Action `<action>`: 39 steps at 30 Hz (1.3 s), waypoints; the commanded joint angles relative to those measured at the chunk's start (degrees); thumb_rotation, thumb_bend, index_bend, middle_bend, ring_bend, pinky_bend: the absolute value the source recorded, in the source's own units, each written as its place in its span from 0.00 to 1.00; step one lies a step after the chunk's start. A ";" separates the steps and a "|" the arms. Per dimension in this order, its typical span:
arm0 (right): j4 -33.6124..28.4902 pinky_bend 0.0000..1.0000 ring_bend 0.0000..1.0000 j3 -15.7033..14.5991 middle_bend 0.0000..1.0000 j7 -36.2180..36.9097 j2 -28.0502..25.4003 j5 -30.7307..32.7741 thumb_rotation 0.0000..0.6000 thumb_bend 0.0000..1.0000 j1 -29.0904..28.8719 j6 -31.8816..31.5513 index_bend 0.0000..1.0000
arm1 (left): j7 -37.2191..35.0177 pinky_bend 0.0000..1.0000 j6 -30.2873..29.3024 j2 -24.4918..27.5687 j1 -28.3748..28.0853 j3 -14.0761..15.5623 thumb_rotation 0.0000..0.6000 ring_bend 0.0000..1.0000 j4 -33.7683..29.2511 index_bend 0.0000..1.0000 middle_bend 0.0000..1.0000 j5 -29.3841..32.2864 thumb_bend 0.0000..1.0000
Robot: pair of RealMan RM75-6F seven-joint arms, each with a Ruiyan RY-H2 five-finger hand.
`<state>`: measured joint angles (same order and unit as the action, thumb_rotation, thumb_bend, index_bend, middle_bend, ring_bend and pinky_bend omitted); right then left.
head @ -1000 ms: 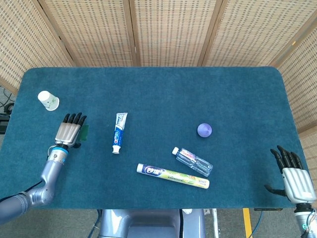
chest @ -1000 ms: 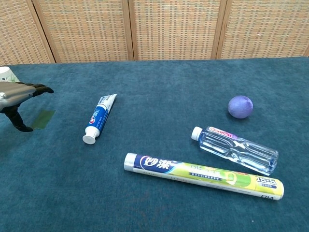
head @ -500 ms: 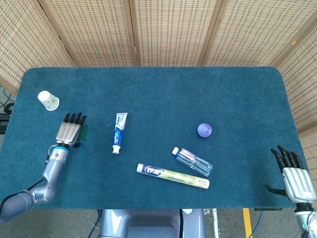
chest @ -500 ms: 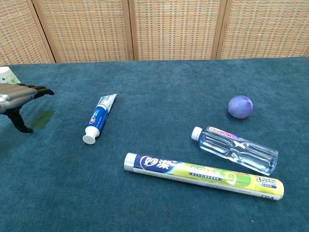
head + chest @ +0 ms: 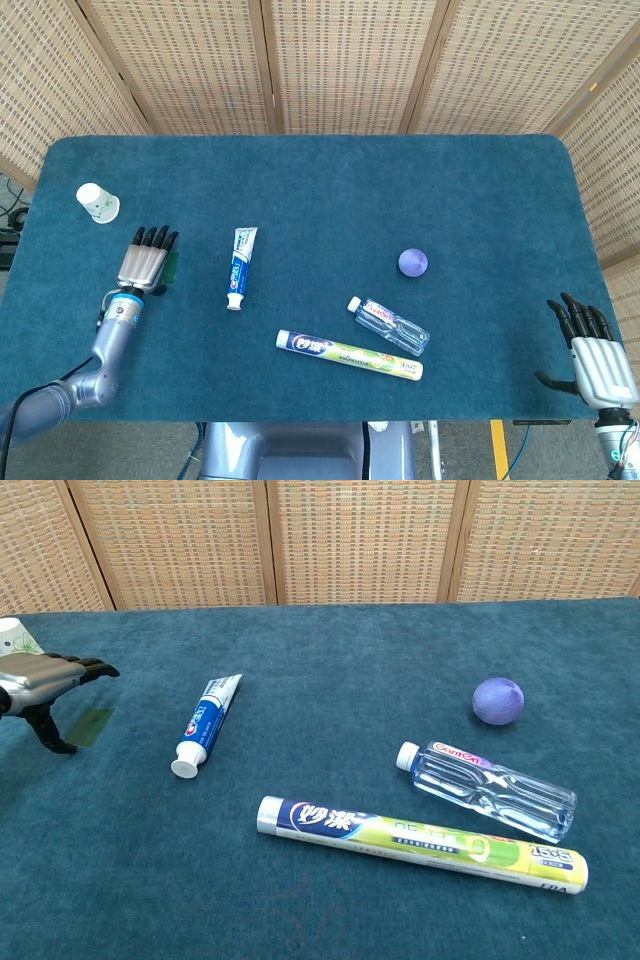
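My left hand (image 5: 146, 261) (image 5: 45, 685) hovers flat over the table's left side with fingers stretched out and thumb hanging down, holding nothing. A small green patch (image 5: 171, 265) (image 5: 91, 725) lies on the cloth just beside and below it. A blue-and-white toothpaste tube (image 5: 240, 267) (image 5: 205, 725) lies a short way to its right. My right hand (image 5: 593, 358) stays open at the table's front right corner, empty and away from everything; the chest view does not show it.
A paper cup (image 5: 97, 202) (image 5: 12, 635) stands at the far left. A long green-yellow tube (image 5: 349, 355) (image 5: 420, 844), a clear water bottle (image 5: 390, 326) (image 5: 487, 789) and a purple ball (image 5: 414, 262) (image 5: 498, 700) lie centre-right on the blue table (image 5: 330, 185).
My left hand has drifted slightly to the right, toward the green patch. The right hand and all objects are unmoved.
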<state>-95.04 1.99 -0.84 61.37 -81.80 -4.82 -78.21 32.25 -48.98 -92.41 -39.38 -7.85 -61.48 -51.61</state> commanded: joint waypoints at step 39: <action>-0.07 0.00 0.00 0.13 0.00 0.20 -0.14 0.21 1.00 0.14 0.15 -0.18 0.00 | -6.43 0.00 -5.88 4.75 2.72 -0.47 1.00 0.00 -8.82 0.08 0.00 -7.06 0.45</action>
<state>-95.09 2.12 -0.65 61.23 -81.57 -4.68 -78.37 25.96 -54.24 -88.35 -37.12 -8.71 -69.53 -58.04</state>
